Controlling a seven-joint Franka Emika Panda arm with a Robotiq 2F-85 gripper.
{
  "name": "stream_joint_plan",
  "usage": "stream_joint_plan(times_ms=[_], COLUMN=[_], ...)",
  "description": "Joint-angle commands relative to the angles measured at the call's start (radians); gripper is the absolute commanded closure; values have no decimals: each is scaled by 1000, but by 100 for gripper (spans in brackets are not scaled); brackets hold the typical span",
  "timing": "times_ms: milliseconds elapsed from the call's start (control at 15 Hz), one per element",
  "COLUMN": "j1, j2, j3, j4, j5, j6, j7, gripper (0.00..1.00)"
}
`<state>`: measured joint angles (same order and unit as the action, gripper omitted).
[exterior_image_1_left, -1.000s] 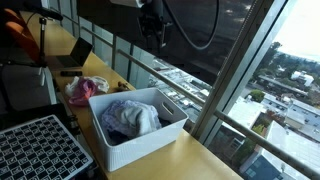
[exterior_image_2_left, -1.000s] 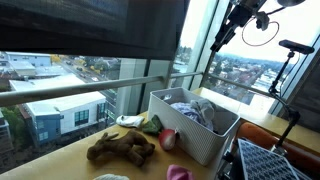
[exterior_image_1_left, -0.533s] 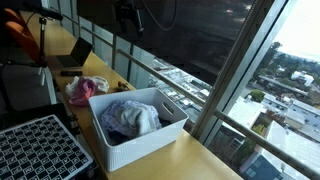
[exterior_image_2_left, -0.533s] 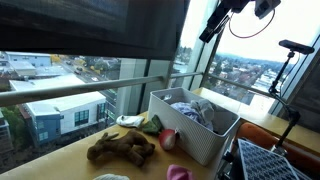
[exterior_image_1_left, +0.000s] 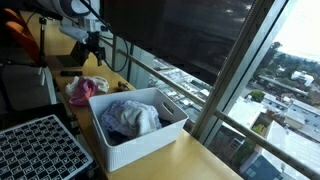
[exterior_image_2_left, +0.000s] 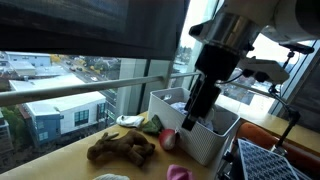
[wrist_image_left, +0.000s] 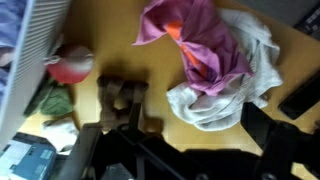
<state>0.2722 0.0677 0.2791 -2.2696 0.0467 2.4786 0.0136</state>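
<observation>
The gripper (wrist_image_left: 178, 150), fingers seemingly spread apart, is hovering low; the brown plush (wrist_image_left: 124, 100) is lying just to its far left, between the red ball (wrist_image_left: 70, 63) and the cloths (wrist_image_left: 215, 60).

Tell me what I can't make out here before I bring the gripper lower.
- Gripper: a dark blur at the bottom of the wrist view, indistinct in one exterior view; open or shut unclear.
- Brown plush toy: smeared by blur in the wrist view; shape unclear.
- White bin: the arm covers part of its contents in an exterior view.
- Green item beside the toy: blurred in the wrist view; unidentifiable.
</observation>
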Motion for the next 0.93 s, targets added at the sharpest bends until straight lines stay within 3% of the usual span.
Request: stream_joint_plan(times_ms=[0, 400, 867], j1=[41, 54, -19], j2=[164, 399, 576], j3=[56, 140, 141], j4=[48, 157, 277], j5=[79, 89, 51], j6=[90, 104, 98], j7=[-79, -179, -374], gripper=[0, 0, 0])
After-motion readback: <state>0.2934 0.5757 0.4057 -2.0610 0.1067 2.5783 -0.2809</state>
